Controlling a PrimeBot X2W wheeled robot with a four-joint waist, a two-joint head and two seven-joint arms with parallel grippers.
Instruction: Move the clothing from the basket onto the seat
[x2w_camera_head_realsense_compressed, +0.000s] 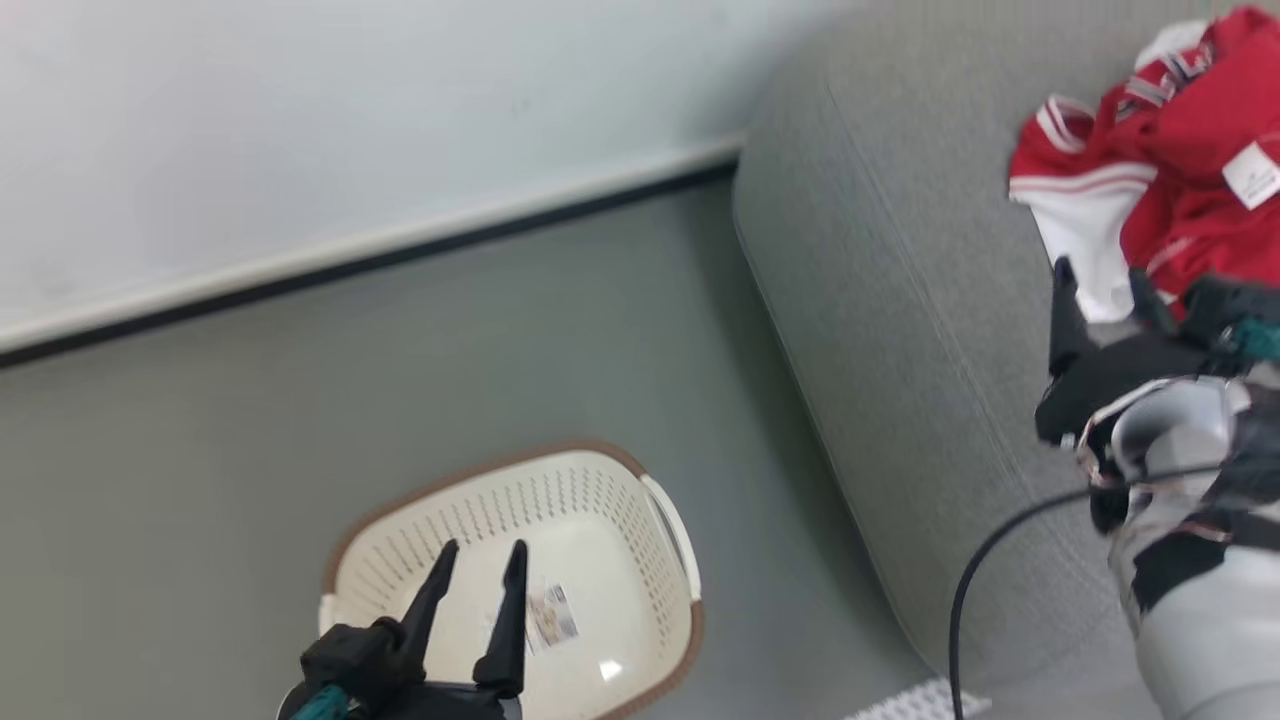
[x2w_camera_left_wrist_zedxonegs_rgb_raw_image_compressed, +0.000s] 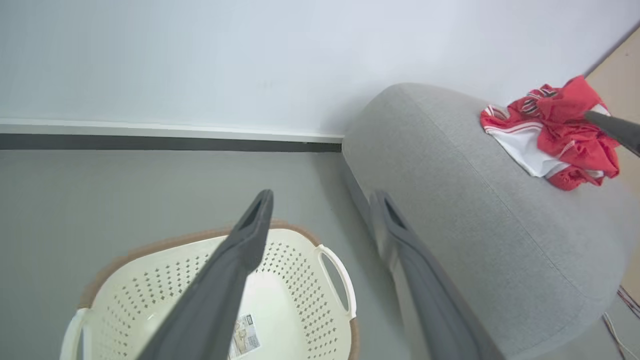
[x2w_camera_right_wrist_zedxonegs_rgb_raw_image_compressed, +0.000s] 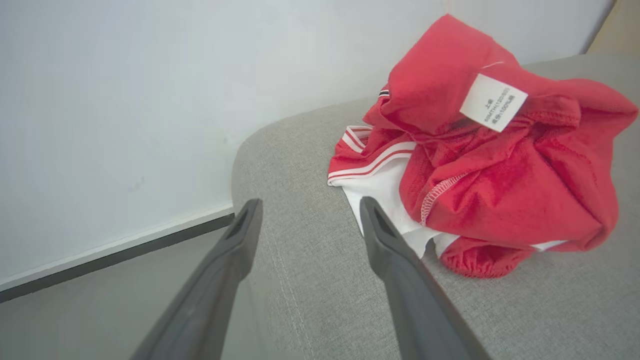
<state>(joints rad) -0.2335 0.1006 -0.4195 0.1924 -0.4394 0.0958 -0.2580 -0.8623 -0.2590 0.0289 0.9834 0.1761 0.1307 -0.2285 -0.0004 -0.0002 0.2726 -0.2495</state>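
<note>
The grey seat (x2w_camera_head_realsense_compressed: 900, 300) stands against the white wall, its rounded edge facing the floor. On the floor just beside it sits the cream basket (x2w_camera_head_realsense_compressed: 400, 570) (brown rim, perforated sides), holding no garments. The clothing (x2w_camera_head_realsense_compressed: 1180, 170) lies bunched in a red and white heap on top of the seat. The right gripper (x2w_camera_right_wrist_zedxonegs_rgb_raw_image_compressed: 310, 202) is at the heap's near edge, fingers spread and empty; one tip may touch the white panel, though the angle leaves that unclear. The left gripper (x2w_camera_head_realsense_compressed: 484, 548) hangs over the basket, parted and holding nothing. A paper label (x2w_camera_head_realsense_compressed: 552, 615) lies on the basket's inner base.
</note>
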